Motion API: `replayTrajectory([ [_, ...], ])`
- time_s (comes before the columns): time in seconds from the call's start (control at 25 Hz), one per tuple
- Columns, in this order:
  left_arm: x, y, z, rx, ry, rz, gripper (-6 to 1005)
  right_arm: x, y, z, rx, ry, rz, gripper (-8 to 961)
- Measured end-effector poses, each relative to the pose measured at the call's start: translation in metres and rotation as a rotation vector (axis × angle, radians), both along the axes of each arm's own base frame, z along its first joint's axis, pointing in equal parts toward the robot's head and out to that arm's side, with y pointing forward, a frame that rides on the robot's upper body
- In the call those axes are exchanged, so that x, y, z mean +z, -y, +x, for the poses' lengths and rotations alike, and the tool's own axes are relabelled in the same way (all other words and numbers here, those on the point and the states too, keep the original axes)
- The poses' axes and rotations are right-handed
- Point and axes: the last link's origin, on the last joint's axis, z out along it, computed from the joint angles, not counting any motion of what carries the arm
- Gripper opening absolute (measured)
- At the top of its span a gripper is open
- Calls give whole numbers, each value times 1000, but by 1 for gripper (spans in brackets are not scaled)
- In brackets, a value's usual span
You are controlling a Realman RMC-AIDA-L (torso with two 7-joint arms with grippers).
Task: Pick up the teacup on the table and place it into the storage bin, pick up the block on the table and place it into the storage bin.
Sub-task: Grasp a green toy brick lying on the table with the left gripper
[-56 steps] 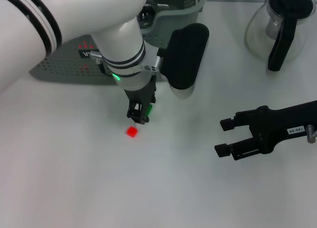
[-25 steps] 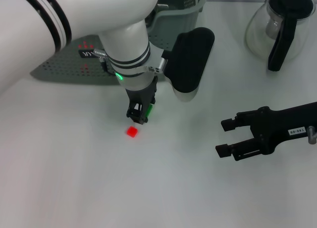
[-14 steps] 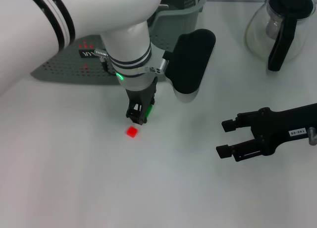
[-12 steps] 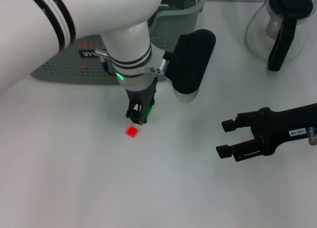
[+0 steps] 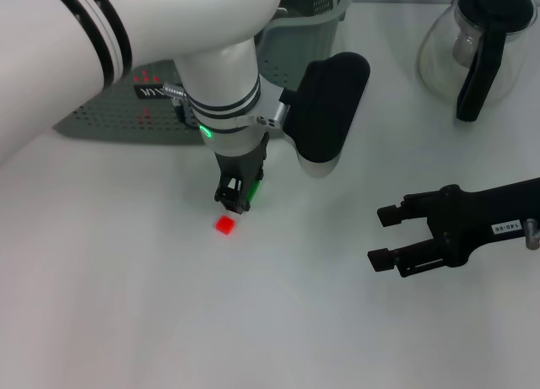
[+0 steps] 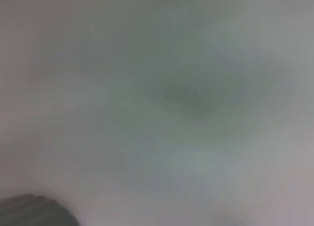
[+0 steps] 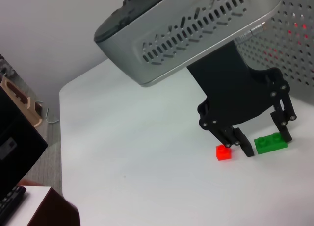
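A small green block (image 5: pixel 252 189) (image 7: pixel 271 142) lies on the white table, with a smaller red block (image 5: pixel 224 224) (image 7: pixel 223 152) just beside it. My left gripper (image 5: pixel 239 195) (image 7: pixel 265 139) points straight down over the green block, one finger at each end of it, closed on it. My right gripper (image 5: pixel 381 235) hovers open and empty low at the right. The grey-green perforated storage bin (image 5: pixel 101 115) (image 7: pixel 289 35) stands behind the left arm. The teacup is out of view. The left wrist view is a grey blur.
A glass carafe with a black handle (image 5: pixel 477 43) stands at the back right. The left arm's bulky wrist housing (image 5: pixel 325 110) hangs between the bin and the blocks. Bare white table (image 5: pixel 253 321) lies in front.
The left arm's wrist housing has swung slightly to the right while its fingertips stayed over the green block. Blocks and right gripper have not moved.
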Motion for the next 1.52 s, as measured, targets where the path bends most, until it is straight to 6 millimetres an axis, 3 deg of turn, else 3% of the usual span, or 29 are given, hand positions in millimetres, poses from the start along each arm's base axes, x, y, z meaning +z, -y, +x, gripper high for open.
replayTrajectory([
  [1.52,0,3,8,0,-16,-16,484,-2,3,2,-1,-3,-6,882],
])
